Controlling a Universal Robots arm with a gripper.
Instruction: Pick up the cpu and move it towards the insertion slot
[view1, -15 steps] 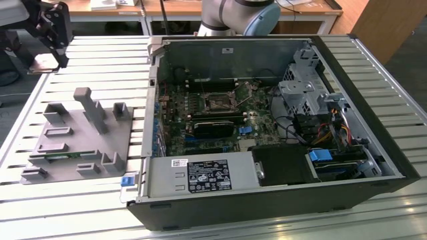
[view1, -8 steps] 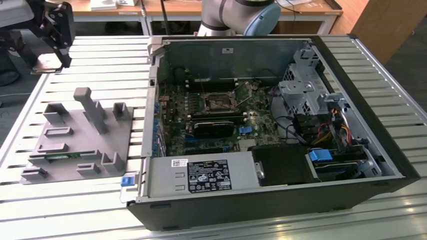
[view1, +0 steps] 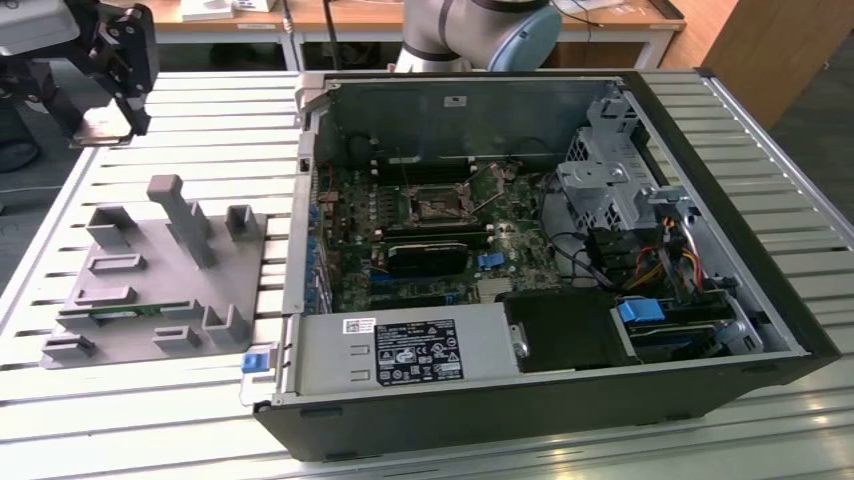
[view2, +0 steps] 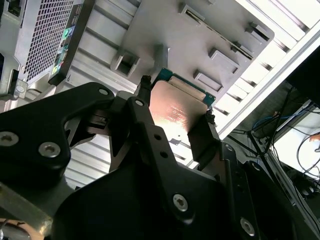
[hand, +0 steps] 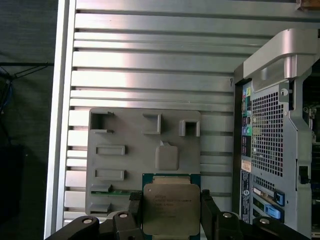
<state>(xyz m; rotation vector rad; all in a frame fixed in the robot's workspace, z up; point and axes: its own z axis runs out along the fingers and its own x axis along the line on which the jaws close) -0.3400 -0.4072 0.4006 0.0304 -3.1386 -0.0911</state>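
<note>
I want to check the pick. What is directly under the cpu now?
In the first wrist view, the cpu, held between the fingers, hangs over the grey fixture. The fixture part behind it is covered.

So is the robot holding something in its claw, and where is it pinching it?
Yes. The gripper holds the cpu, a flat square chip. Its jaws pinch the chip by two opposite side edges, leaving the metal top bare, above the grey fixture.

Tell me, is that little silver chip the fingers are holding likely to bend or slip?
The cpu looks like a flat metal-topped plate, so probably stiff. It is held by two opposite edges between the fingers, and the smooth top suggests it could slip.
</note>
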